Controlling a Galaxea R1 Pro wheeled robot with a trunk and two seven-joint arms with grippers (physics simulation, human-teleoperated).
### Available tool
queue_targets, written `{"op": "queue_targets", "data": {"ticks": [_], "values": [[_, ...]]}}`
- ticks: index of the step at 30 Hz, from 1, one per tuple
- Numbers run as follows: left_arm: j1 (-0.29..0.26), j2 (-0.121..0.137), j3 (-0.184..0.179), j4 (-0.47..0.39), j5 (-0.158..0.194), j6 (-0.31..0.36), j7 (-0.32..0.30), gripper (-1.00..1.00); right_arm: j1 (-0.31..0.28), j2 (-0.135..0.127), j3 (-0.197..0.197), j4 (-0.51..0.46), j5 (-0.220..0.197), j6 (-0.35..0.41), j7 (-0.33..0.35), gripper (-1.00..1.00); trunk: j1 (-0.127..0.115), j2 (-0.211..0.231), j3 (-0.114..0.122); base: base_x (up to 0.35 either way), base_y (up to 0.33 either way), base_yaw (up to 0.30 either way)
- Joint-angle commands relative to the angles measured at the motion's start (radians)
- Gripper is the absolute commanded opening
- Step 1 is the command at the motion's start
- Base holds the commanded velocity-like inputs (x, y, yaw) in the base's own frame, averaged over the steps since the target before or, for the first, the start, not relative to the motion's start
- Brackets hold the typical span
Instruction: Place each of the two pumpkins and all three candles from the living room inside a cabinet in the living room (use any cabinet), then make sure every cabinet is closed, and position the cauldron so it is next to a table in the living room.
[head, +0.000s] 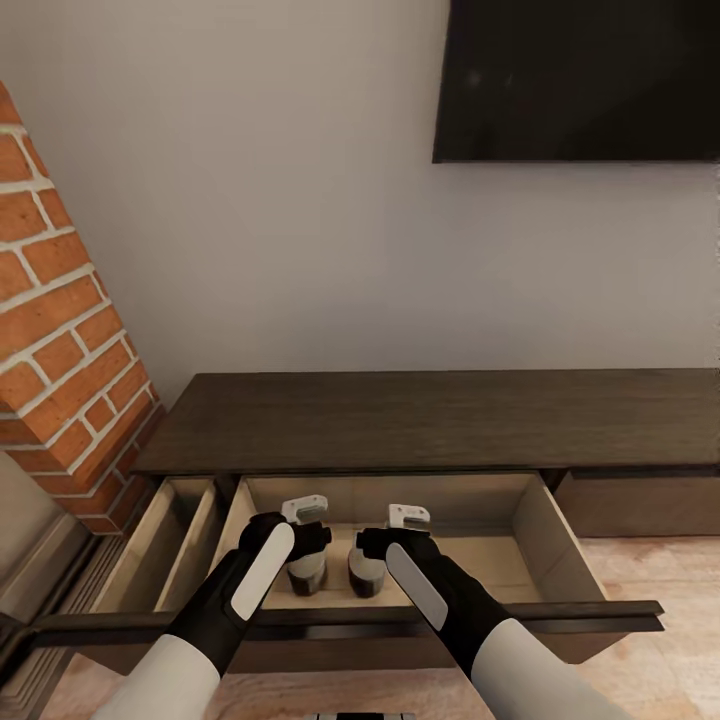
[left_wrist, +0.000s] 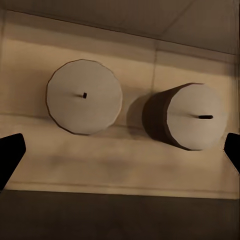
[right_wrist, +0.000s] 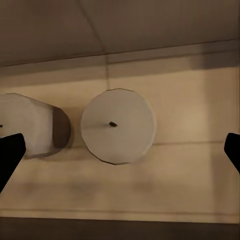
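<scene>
open cabinet (head: 560, 540) drawer: two candles (head: 306, 574) (head: 366, 572) upright, side by side. left gripper (left_wrist: 120, 150), right gripper (right_wrist: 120, 150) above, apparently both spread wide, empty. tv (head: 580, 80) at 1 o'clock.

Count of items at the cabinet (head: 430, 420): 2 candles, 2 open drawers, 2 grippers.

Candles: two, both upright on the pale floor of the cabinet's middle drawer (head: 545, 535), standing just beside each other but apart; left candle (head: 306, 573) (left_wrist: 84, 96) (right_wrist: 22, 125), right candle (head: 366, 572) (left_wrist: 192, 116) (right_wrist: 118, 126), each with one dark wick. Open drawers: two, the middle one and a narrower one (head: 165, 545) at the cabinet's brick-wall end. Grippers: two, left gripper (head: 305, 509) and right gripper (head: 408, 516), one above each candle, jaws spread, neither touching a candle. Pumpkins counted here: 0.
</scene>
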Motion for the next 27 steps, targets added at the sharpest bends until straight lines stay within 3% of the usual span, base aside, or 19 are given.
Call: {"op": "queue_targets", "data": {"ticks": [1, 15, 22, 27], "values": [[-0.001, 0.000, -0.001, -0.005, 0.011, 0.002, 0.012, 1.00, -0.001, -0.001, 0.003, -0.001, -0.008, 0.002, -0.009, 1.00, -0.001, 0.000, 0.003, 0.000, 0.000, 0.000], [-0.001, 0.001, 0.002, -0.015, 0.010, 0.004, 0.014, 1.00, -0.001, -0.001, 0.002, -0.002, -0.010, 0.012, -0.009, 1.00, -0.007, 0.003, 0.057, 0.000, 0.000, 0.000], [-0.001, 0.002, 0.067, -0.014, 0.012, 0.010, 0.013, 1.00, -0.001, -0.001, 0.002, -0.002, -0.010, 0.015, -0.010, 1.00, -0.010, 0.005, 0.084, 0.000, 0.000, 0.000], [-0.001, 0.002, 0.078, -0.014, 0.016, 0.012, 0.012, 1.00, -0.001, -0.001, 0.002, -0.002, -0.011, 0.017, -0.015, 1.00, -0.012, 0.006, 0.104, -0.102, 0.000, 0.000]]}}
